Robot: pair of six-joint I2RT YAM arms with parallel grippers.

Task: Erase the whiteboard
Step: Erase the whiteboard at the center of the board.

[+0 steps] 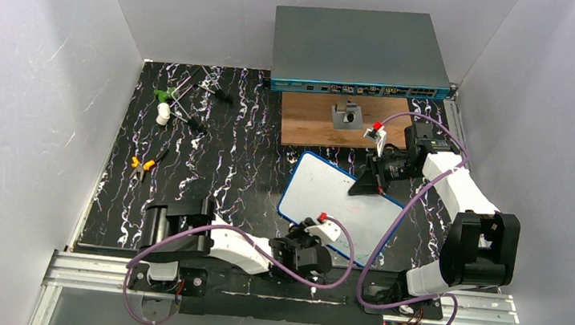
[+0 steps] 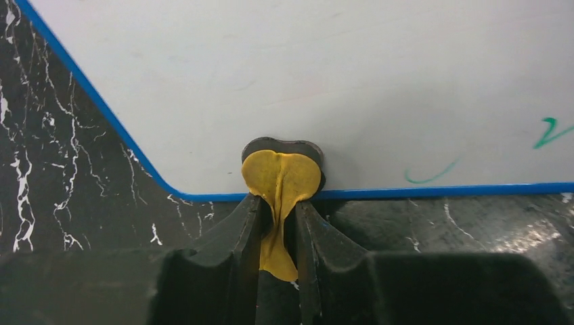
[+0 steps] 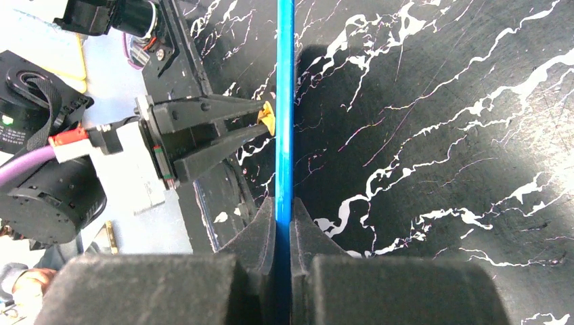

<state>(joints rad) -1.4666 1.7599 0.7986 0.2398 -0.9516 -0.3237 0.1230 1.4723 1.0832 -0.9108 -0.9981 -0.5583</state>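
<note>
As R jaws clamp whiteboard (image 2: 338, 81), L jaws pinch prob. rag (image 2: 281, 177)

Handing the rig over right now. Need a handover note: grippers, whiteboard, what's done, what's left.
Left gripper: shut on a yellow pad, which is pressed on the whiteboard at its near edge, close to a rounded corner.
Right gripper: shut on the whiteboard's opposite edge, with a finger on each face.
Whiteboard: held tilted over the black marbled table, between the two arms.
Done: most of the surface in view is wiped white.
To do: green marks remain along the near edge, to the right of the pad in the left wrist view. Wipe those, then let go.
</note>
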